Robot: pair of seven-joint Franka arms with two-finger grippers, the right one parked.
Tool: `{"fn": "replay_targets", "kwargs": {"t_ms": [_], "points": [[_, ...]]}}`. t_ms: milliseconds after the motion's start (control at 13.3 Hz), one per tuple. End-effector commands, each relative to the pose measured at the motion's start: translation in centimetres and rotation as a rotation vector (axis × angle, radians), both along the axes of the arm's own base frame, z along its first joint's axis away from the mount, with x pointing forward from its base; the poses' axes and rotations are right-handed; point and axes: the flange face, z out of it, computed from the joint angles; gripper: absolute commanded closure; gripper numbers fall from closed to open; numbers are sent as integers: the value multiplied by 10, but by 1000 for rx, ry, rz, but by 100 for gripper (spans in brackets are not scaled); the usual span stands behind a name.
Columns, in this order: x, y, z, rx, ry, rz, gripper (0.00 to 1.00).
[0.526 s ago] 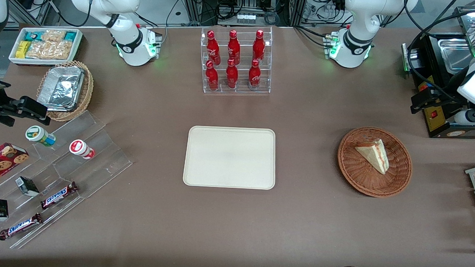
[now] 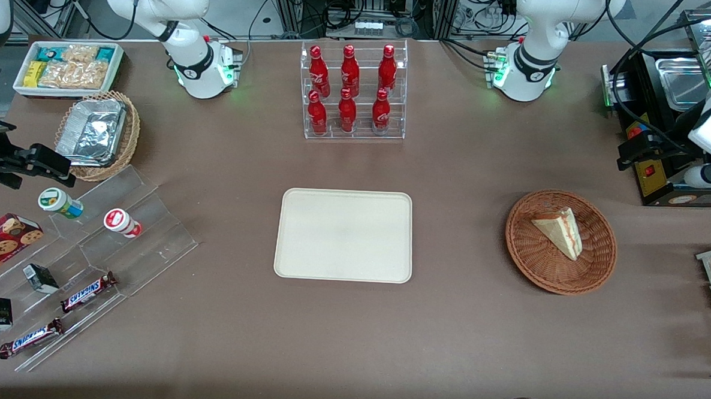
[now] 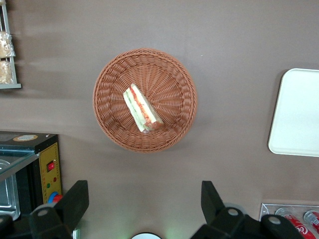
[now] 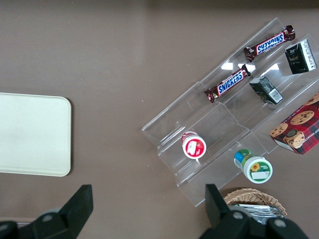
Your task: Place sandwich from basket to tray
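Wicker basket (image 3: 145, 99) with sandwich (image 3: 142, 108), unobstructed beneath gripper (image 3: 142, 209), fingers (image 3: 75, 201) spread; tray (image 3: 298, 113) nearby.

My end effector (image 2: 624, 156) hangs above the counter (image 2: 446, 323) near its edge at my working end, farther from the front camera than the basket (image 2: 560, 241); it is wide open and points down. The basket sits on the counter with the sandwich (image 2: 559, 230) lying in it, filling edge turned toward my end of the counter. The tray (image 2: 344, 235) lies flat at the counter's middle, well apart from the basket. Near the counter's edge farthest from the camera stands a clear rack of red bottles (image 2: 352, 91). Toward the parked arm's end are a tan wicker basket with foil containers (image 2: 97, 134), a white bin of snack packets (image 2: 68, 67), and a clear stepped stand (image 2: 98, 260) carrying candy bars.
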Motion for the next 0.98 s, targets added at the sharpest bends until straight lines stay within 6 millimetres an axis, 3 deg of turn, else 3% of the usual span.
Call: {"fn": "replay_targets", "kwargs": {"t_ms": [0,150,376,902], "points": [[4,28,-10,15,30,52,0],[11,57,-25,15,48,105,0],[9,86,-68,21,75,202,0],[-1,84,-203,54,39,526,0]]}}
